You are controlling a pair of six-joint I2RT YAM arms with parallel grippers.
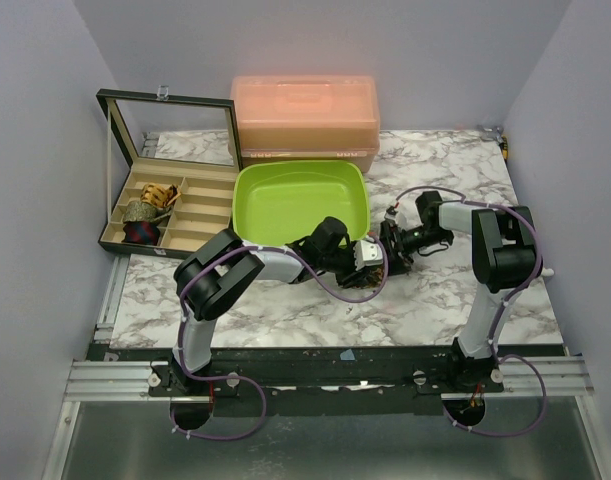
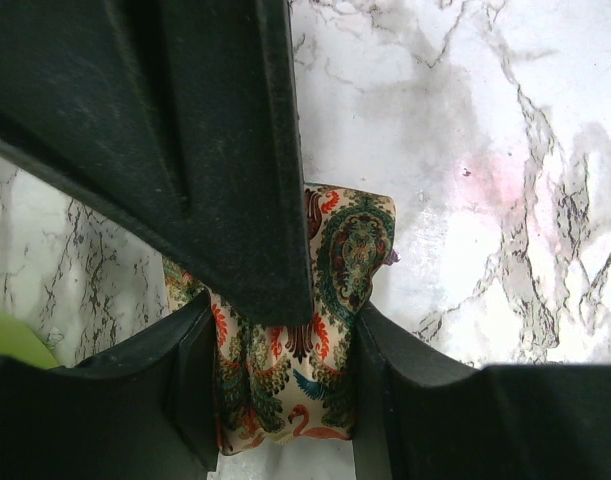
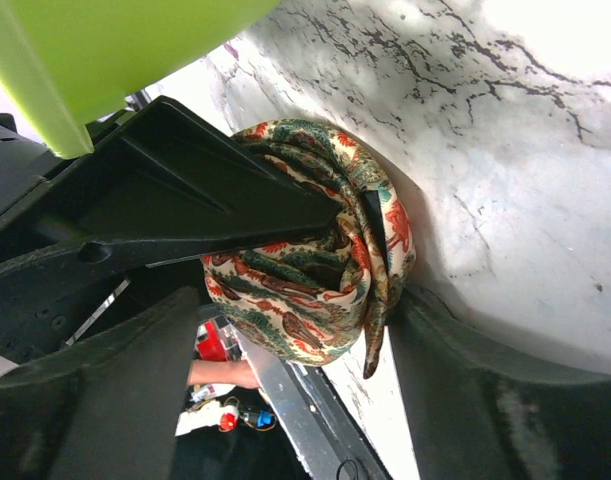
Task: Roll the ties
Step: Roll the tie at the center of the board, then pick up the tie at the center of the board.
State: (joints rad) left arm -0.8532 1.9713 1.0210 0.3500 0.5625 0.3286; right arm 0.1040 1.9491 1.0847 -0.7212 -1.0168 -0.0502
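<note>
The left claw (image 2: 285,345) is partly closed and has hold of the tie (image 2: 350,250). Cloth fills the gap between its two fingers. The right claw (image 3: 300,300) stands wide open around the same tie. One of its fingers touches the roll and the other is a little apart.

The tie is a loose roll on the counter (image 1: 285,310), just in front of the green tray (image 1: 253,195). I think it is light, soft, floppy and a bit slippery, so the roll could spring open if let go. A good place to hold it is across the roll's sides, squeezing gently.

From above, the arms hide most of the tie. I cannot tell how tight the middle is wound, or whether the end is tucked in.
</note>
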